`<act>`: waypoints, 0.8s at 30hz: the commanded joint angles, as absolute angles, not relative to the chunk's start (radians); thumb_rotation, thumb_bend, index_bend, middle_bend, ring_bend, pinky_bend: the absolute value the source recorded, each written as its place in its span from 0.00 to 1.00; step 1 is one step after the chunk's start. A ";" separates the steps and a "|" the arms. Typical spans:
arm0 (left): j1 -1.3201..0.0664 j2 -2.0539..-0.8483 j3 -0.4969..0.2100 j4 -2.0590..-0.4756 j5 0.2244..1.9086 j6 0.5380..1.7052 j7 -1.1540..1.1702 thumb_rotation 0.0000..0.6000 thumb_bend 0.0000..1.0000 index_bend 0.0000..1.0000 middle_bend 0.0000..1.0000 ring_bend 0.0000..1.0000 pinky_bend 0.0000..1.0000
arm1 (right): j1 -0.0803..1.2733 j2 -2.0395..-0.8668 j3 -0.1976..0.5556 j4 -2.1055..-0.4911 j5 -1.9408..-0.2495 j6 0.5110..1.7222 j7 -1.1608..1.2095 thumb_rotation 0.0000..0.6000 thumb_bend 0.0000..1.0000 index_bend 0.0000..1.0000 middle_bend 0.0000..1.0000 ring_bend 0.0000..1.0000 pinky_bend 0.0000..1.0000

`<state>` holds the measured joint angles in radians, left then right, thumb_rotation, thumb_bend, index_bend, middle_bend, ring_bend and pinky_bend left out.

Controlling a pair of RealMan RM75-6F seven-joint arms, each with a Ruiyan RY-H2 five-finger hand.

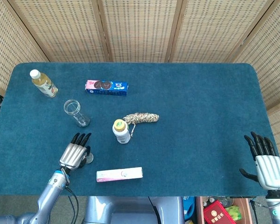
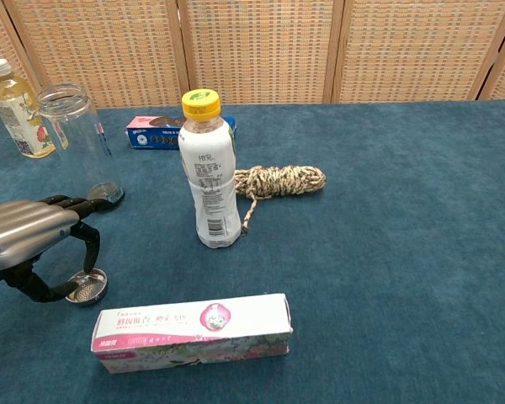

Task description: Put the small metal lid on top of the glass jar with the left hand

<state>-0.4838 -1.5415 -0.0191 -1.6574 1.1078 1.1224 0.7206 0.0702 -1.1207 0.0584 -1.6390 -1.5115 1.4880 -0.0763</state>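
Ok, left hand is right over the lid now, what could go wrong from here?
The small metal lid lies flat on the table and partly under the left hand, so the fingers may slide it rather than lift it. The pink box sits close beside it and could get nudged. The glass jar is tall, so an off-centre placement could tip it.

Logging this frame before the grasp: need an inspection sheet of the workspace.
Surface: blue carpeted table, flat.
Job's things: small round metal lid lying on the table; clear glass jar upright, open.
Clutter: white bottle with yellow cap, coiled rope, pink-white carton, blue biscuit box, yellow drink bottle.
Hands: left hand over the lid, fingers partly open, grip unclear; right hand open, off the table edge.
Cables: black cable below left arm.
Surroundings: woven screen panels.
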 commanded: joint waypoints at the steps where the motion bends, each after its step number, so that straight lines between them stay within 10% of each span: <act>1: -0.486 -1.547 -0.019 -1.652 1.106 1.126 0.723 1.00 0.39 0.51 0.00 0.00 0.00 | 0.070 -1.120 0.058 -1.639 -1.513 1.489 -0.075 1.00 0.10 0.04 0.00 0.00 0.00; 24: -0.490 -1.575 -0.011 -1.613 1.104 1.142 0.716 1.00 0.45 0.58 0.00 0.00 0.00 | 0.068 -1.116 0.058 -1.644 -1.521 1.496 -0.066 1.00 0.10 0.04 0.00 0.00 0.00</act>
